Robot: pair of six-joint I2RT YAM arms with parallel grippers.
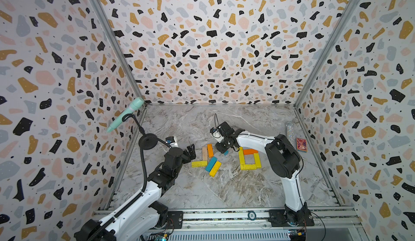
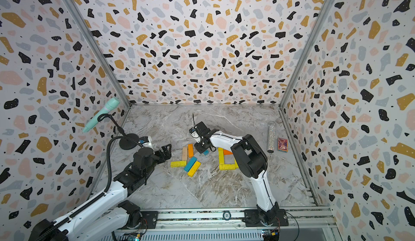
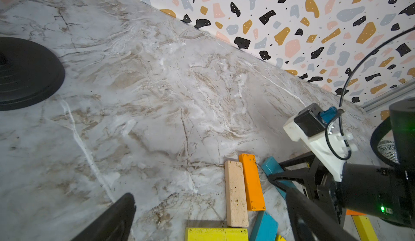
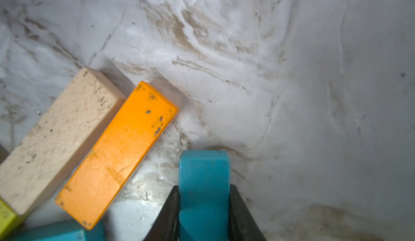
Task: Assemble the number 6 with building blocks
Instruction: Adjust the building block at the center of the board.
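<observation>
1. Right gripper [image 1: 223, 149]: lowered to the desk [image 1: 202, 190] between the loose pile and the digit. Its jaws are clamped on the long sides of a teal block [image 4: 204, 170], one end jutting out ahead. Whether that block rests on the desk or is raised cannot be told.
2. Left gripper [image 1: 192, 151]: jaws wide apart, holding nothing, just beside the pile on its left.
3. Building blocks, loose:
   - pale wood block [image 1: 204, 153] and orange block [image 1: 210, 150] side by side, touching
   - yellow block [image 1: 199, 163] across the pale one's near end
   - second teal block [image 1: 211, 164] and second yellow block [image 1: 215, 168] side by side, slanted
4. Number 6 [image 1: 241, 159], partial: right of the pile, a square loop with a yellow left upright, orange top plank [image 1: 250, 151], yellow right side and yellow base.
5. Red card box [image 1: 301, 145] and glitter tube [image 1: 290, 132]: near the desk's right edge, well apart from the blocks.
6. Mint microphone [image 1: 125, 114]: on a black stand by the left wall.
</observation>
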